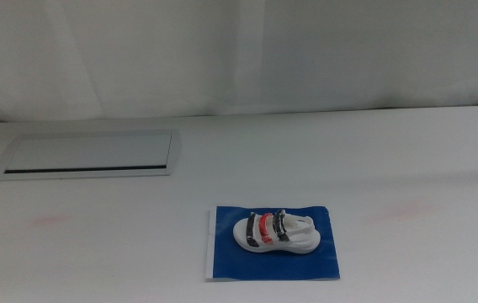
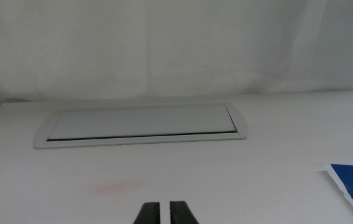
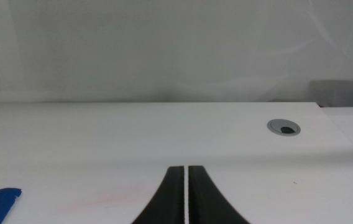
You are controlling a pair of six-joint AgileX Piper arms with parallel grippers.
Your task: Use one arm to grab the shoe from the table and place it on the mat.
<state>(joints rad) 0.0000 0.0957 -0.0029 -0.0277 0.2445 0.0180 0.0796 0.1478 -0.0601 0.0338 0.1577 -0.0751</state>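
Already the shoe (image 1: 275, 231) lies on the mat (image 1: 226, 261), both grippers, left (image 2: 165, 213) and right (image 3: 186, 198), pulled back with jaws nearly closed on nothing, so only a stray arm sweep could knock it off

place: lab-like test bench | cues: plain white flat table (image 1: 374, 160); inset grey-framed rectangular panel (image 2: 142, 124) ahead of left gripper (image 2: 165, 213); white curtain backdrop (image 1: 239, 50)
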